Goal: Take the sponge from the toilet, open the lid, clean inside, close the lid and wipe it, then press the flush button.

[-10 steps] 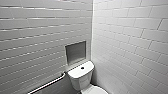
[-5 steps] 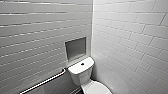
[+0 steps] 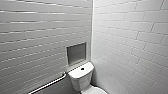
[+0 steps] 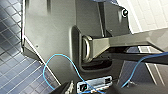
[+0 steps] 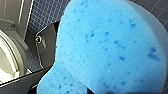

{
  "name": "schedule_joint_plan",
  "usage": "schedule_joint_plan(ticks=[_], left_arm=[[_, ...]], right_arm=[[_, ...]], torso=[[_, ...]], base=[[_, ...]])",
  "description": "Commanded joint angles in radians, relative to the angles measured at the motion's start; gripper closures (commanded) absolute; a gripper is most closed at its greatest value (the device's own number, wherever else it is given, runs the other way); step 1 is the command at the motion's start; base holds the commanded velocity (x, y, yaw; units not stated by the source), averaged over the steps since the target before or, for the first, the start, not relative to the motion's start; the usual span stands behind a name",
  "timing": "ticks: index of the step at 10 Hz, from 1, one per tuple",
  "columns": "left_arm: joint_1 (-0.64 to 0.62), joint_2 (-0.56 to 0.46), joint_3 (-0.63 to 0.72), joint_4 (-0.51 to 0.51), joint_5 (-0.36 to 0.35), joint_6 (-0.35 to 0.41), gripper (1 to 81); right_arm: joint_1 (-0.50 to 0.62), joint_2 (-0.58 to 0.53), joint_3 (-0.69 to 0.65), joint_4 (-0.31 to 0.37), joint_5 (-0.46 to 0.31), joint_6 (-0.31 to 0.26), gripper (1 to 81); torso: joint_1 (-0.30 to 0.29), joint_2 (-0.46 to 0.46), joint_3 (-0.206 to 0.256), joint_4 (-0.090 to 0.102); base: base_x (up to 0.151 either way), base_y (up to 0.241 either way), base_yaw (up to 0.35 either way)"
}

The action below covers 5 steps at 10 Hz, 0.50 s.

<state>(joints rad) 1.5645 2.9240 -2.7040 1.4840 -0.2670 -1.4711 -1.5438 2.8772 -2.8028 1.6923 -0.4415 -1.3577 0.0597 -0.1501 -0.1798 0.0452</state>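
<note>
The bright blue sponge (image 5: 107, 47) looms large and close in the right wrist view, with my right gripper shut on it. Beside it in that view curves a white part of the toilet (image 5: 7, 57), above dark blue floor tiles. In the head view the toilet's white tank (image 3: 80, 76) stands in the corner at the lower middle. The small dark flush button (image 3: 82, 68) sits in the middle of the tank top. A rounded white edge of the lid (image 3: 95, 90) just shows below the tank. My left gripper is open and holds nothing.
White tiled walls meet in a corner behind the tank. A square recessed niche (image 3: 76, 53) sits in the left wall above it. A metal grab rail (image 3: 48, 84) slants along the left wall. A blue cable (image 4: 57, 65) loops over the robot's dark base.
</note>
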Motion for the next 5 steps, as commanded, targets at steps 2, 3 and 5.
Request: schedule_joint_plan(ticks=[2, 3, 5], left_arm=[[-0.03, 0.034, -0.003, -0.01, 0.204, -0.009, 1.0], [-0.03, 0.035, -0.002, -0.014, 0.204, -0.009, 1.0], [-0.033, 0.037, -0.003, -0.013, 0.207, -0.006, 1.0]], right_arm=[[0.032, 0.03, -0.073, -0.071, -0.095, -0.005, 81.1], [0.027, 0.043, -0.09, -0.072, -0.072, -0.001, 81.1], [0.004, 0.073, -0.093, -0.074, 0.043, 0.002, 81.1]], torso=[[0.0, 0.0, 0.001, 0.0], [-0.001, 0.0, 0.0, 0.0], [-0.001, 0.0, 0.0, 0.0]], base=[[0.0, 0.0, 0.0], [0.0, 0.0, 0.0], [0.0, 0.0, 0.0]])
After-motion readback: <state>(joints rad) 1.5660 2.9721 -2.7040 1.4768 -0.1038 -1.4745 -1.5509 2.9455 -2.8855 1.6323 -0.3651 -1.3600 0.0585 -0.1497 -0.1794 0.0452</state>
